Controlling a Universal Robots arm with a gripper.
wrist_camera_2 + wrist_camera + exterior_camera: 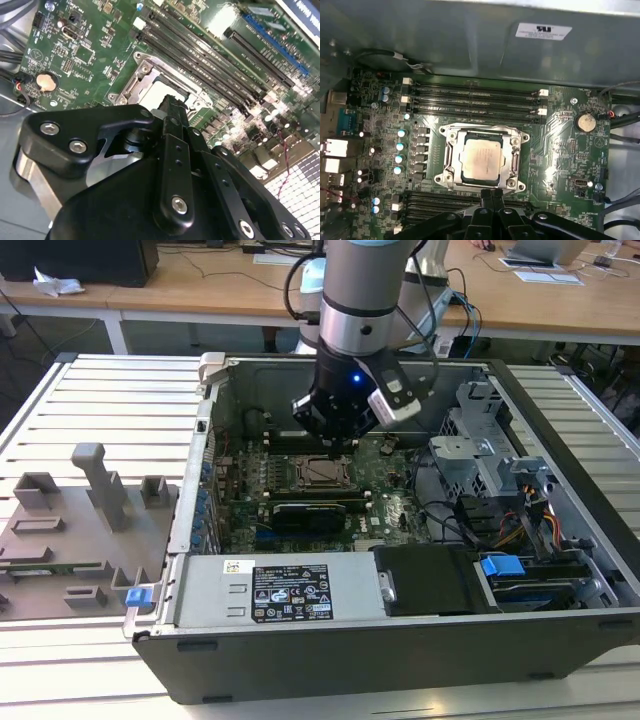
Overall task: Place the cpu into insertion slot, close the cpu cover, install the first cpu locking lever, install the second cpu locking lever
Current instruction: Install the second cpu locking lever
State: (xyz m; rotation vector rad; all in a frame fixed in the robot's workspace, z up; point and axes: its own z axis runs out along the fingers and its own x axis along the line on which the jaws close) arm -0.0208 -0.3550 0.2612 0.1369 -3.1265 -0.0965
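Black gripper (492, 196) fingers are pressing together, holding nothing, hovering at the socket's six o'clock edge in the first wrist view. At centre, the cpu (482, 159) is sitting in the insertion slot (451, 161) with the cpu cover (514, 161) lying closed around it.

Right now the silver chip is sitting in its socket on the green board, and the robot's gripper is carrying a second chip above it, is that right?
Not quite. The cpu does sit in the insertion slot on the motherboard, but the gripper carries nothing: the first wrist view shows its fingers shut together with no chip between them, just beside the socket.
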